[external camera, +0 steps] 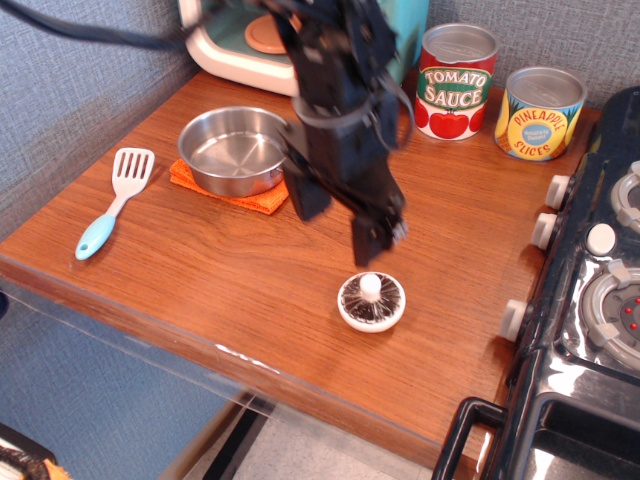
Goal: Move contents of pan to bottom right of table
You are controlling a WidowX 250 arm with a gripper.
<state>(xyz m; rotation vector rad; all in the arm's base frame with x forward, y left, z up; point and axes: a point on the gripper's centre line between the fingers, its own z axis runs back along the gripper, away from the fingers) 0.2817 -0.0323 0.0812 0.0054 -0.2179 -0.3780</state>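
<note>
My arm (335,110) hides the pan's (232,150) wire handle and runs off the top edge, while the stove (590,300) is cut off at right.
</note>
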